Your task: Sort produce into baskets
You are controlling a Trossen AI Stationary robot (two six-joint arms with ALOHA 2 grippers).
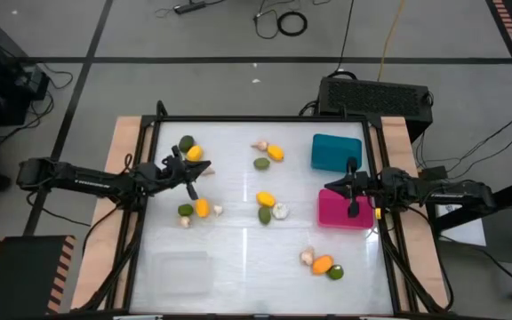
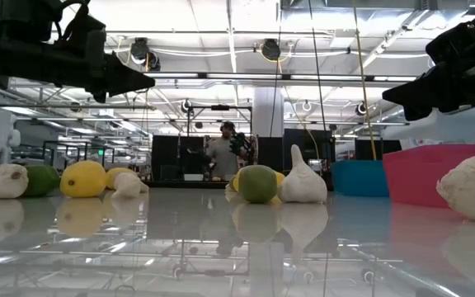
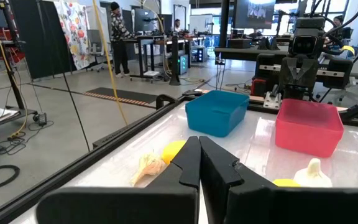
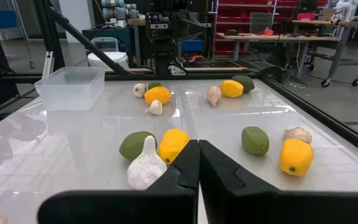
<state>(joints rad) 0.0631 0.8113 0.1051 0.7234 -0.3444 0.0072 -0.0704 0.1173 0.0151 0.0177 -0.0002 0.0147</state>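
The produce lies scattered on the white table: yellow-orange fruits (image 1: 266,199), dark green limes (image 1: 261,164) and garlic bulbs (image 1: 280,211). The teal bin (image 1: 337,151) and the pink bin (image 1: 345,212) stand at the right, and the clear bin (image 1: 182,271) at the near left. My left gripper (image 1: 201,169) is shut and empty, raised above the table near a lime (image 1: 186,142) and a yellow fruit (image 1: 195,153). My right gripper (image 1: 332,187) is shut and empty, raised over the pink bin's far edge. The wrist views show both pairs of fingers closed, the left (image 3: 199,146) and the right (image 4: 198,149).
A group of a lime, a yellow fruit and garlic bulbs (image 1: 202,209) lies at the near left. Another group (image 1: 322,264) lies near the front right. A black frame (image 1: 260,118) runs round the table. People stand in the room beyond (image 2: 223,153).
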